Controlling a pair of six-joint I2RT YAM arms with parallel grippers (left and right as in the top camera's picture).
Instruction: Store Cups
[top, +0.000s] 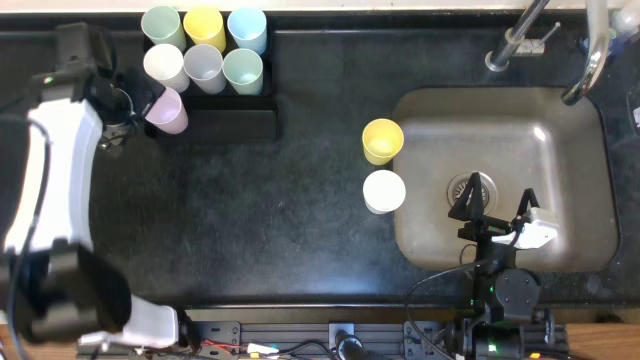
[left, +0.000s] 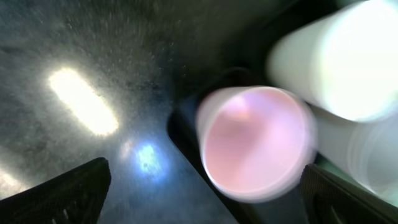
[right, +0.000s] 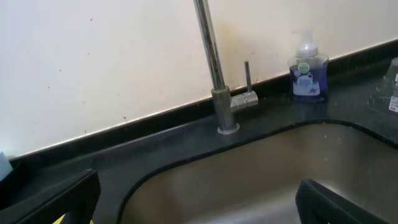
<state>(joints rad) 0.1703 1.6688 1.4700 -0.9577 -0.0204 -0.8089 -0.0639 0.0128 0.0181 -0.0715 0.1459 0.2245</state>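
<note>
Pink cup — seemingly loose, within splayed left gripper

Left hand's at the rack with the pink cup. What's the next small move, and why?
Probably back the left hand off: it looks open, with a gap beside the pink cup at the rack, while the yellow cup and white cup wait beside the sink.

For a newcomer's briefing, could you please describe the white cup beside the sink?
Start at the steel sink in the black countertop. Two plastic cups stand beside its rim. Pick the white plastic cup, not the yellow plastic cup farther back.
</note>
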